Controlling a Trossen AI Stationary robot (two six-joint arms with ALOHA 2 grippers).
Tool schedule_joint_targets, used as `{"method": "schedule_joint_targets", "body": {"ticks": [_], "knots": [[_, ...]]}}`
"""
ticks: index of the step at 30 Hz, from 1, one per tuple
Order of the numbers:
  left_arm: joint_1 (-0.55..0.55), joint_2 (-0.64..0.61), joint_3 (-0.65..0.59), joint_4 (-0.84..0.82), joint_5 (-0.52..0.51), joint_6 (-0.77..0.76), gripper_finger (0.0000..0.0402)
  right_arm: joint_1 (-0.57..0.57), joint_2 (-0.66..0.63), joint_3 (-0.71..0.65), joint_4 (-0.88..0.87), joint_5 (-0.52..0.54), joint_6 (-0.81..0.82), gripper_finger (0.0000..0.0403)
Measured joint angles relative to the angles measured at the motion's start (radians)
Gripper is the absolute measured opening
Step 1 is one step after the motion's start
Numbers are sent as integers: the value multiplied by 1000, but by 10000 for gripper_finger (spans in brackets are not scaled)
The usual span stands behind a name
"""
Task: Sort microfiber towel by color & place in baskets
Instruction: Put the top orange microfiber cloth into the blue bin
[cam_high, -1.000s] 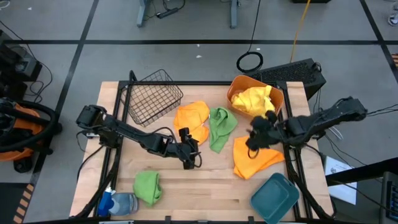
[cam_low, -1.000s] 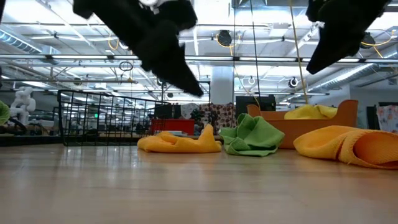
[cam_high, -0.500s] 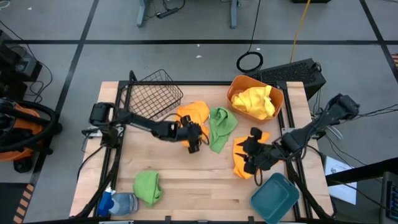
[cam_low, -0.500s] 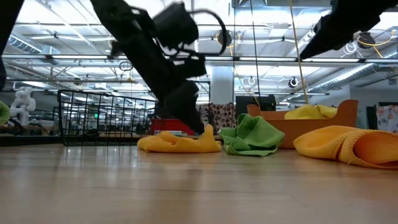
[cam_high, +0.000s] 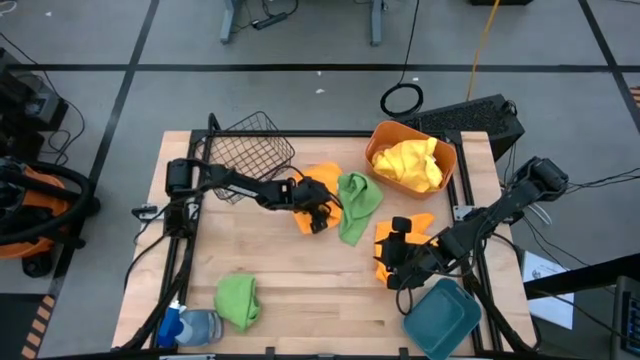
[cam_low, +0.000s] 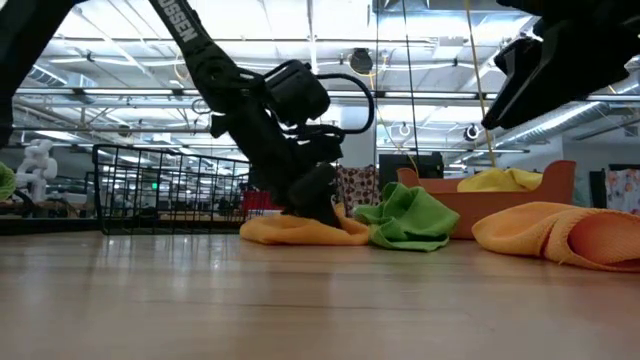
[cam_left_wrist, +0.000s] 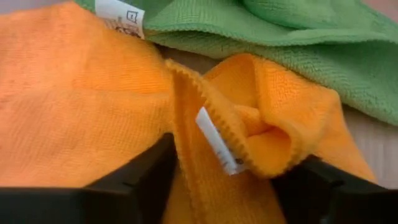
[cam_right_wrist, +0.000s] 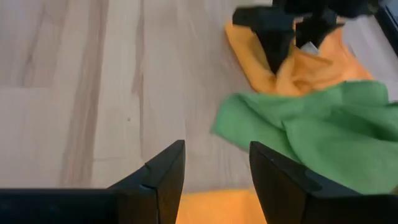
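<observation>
My left gripper (cam_high: 318, 213) is open and down on an orange towel (cam_high: 312, 185) at the table's middle, beside a green towel (cam_high: 357, 205). My right gripper (cam_high: 393, 262) is open and empty, raised above a second orange towel (cam_high: 412, 245) at the right; the low view (cam_low: 525, 80) shows it high above the table. Two yellow towels (cam_high: 410, 162) lie in the orange basket (cam_high: 447, 152). Another green towel (cam_high: 238, 298) lies at the near left. The wire basket (cam_high: 245, 150) stands at the far left, the teal basket (cam_high: 445, 318) at the near right. My left gripper sets its open fingers (cam_left_wrist: 146, 177) on the orange towel, one on each side of a raised fold (cam_left_wrist: 249, 124) that bears a white tag, near the towel's edge next to the green towel. The fingers slant down from the table's left. The towel lies on the table.
A blue-and-white bottle (cam_high: 190, 325) lies at the near left corner. Bare wood (cam_high: 320, 290) shows between the near green towel and the teal basket. A dark metal frame (cam_high: 470, 270) runs along the table's right side.
My left gripper has gone toward the far edge and down, from the bare wood onto the orange towel, whose top is now pressed flatter. My right gripper has gone from beside the orange basket toward the near edge, over the right orange towel.
</observation>
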Motion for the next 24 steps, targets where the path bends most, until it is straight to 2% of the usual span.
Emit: {"method": "schedule_joint_targets", "body": {"ticks": [4,6,8,13,17,24], "knots": [[-20,-4,-3,19,-75,-61,116,0,1,0,45,0,-29,171],[-23,-26,-8,14,-73,-90,50,0,1,0,69,1,-49,171],[-28,-55,-10,5,-69,-112,18,0,1,0,98,4,-74,171],[-58,-163,-16,-36,-65,-118,29,-4,1,0,159,86,-132,171],[-90,-282,-12,-40,-75,-118,17,-19,1,0,247,113,-191,171],[-196,-434,-11,-20,-105,-62,13,-49,75,0,564,102,-388,174]]}}
